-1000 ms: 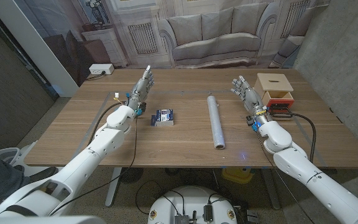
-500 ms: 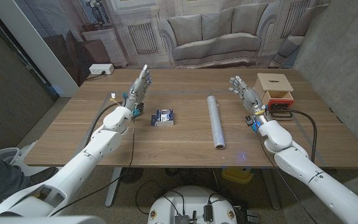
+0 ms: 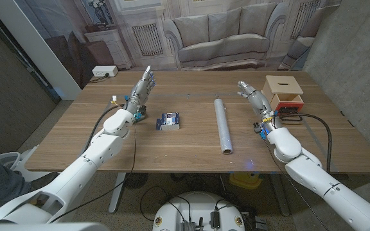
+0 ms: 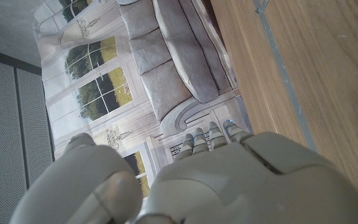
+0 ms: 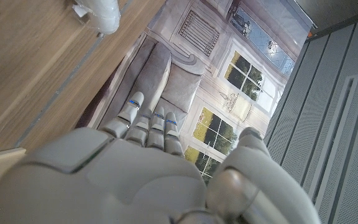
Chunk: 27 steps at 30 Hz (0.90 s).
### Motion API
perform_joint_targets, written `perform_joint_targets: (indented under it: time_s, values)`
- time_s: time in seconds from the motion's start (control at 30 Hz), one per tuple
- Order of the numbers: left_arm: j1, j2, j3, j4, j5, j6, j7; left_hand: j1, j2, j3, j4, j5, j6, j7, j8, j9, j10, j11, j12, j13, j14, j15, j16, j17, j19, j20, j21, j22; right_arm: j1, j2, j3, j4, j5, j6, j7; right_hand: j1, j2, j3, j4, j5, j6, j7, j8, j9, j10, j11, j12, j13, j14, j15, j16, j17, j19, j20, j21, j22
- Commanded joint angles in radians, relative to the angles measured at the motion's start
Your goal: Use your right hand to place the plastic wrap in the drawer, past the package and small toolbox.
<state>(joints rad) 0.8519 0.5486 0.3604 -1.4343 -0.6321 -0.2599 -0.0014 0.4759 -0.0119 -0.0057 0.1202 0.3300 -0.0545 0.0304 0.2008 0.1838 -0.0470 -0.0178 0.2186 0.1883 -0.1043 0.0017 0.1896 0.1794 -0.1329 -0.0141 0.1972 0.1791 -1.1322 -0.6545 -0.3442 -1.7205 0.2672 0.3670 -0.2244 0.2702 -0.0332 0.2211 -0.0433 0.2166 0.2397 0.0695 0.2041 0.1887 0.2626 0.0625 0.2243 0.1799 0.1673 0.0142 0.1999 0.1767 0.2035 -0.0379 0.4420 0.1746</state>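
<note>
Plastic wrap (image 3: 223, 125), long clear roll, lying mid-table w/ length running front to back, near end close to front edge, touched by neither hand. Small blue-white package (image 3: 169, 120) to its left, well apart. Wooden drawer box (image 3: 284, 91) at far right, lower compartment w/ red rim open toward table front edge. Dark toolbox w/ handle (image 3: 291, 116) just in front of drawer box, partly hidden behind right forearm. White power strip (image 3: 104, 71) at far left corner.

Right hand (image 3: 252, 96) raised over table btwn roll and drawer box, fingers spread and extended, holding nothing. Left hand (image 3: 141, 90) up at far left of package, fingers straight and apart, also empty.

Bare wood btwn roll and right hand; wide open strip along front edge on both sides of roll. Table (image 3: 191, 144) back edge close behind drawer box. Right wrist view: end of roll (image 5: 100, 10) on wood beyond the fingertips.
</note>
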Motion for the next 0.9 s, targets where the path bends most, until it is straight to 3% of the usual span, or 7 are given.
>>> perform_joint_targets:
  time_s: [0.03,0.5,0.9]
  values:
    - [-0.033,-0.012,0.004,0.069,-0.010,-0.025,-0.048,0.000,0.005,-0.002,-0.005,0.007,0.001,-0.001,0.007,0.004,0.008,-0.002,0.003,0.002,0.005,0.000,0.006,0.003,-0.008,0.005,0.005,0.002,-0.077,-0.024,0.011,-0.159,-0.179,-0.190,-0.170,0.009,-0.003,0.003,-0.009,0.001,0.012,0.001,0.006,0.001,0.014,0.000,0.006,0.005,0.016,0.003,0.004,0.003,0.013,-0.010,-0.003,0.002]
    - [-0.052,-0.025,0.008,0.120,-0.019,-0.042,-0.082,0.001,0.007,-0.005,-0.005,0.007,0.004,-0.001,0.007,0.004,0.010,-0.003,0.002,0.002,0.007,0.000,0.005,0.003,-0.008,0.006,0.004,0.002,-0.107,-0.031,-0.019,-0.254,-0.284,-0.318,-0.223,0.014,-0.003,0.003,-0.013,0.000,0.018,0.001,0.005,0.002,0.018,0.002,0.006,0.005,0.029,0.005,0.005,0.004,0.026,-0.008,-0.006,0.002]
    - [-0.044,-0.015,0.009,0.106,-0.019,-0.038,-0.086,0.002,0.009,-0.007,-0.005,0.006,0.006,-0.001,0.006,0.004,0.010,0.000,0.001,0.002,0.007,-0.001,0.004,0.003,-0.009,0.005,0.004,0.002,-0.126,-0.033,-0.041,-0.294,-0.340,-0.383,-0.252,0.025,-0.006,0.001,-0.021,-0.002,0.036,0.010,0.008,0.002,0.038,0.001,0.010,0.004,0.055,0.008,0.008,0.003,0.058,-0.008,-0.006,0.002]
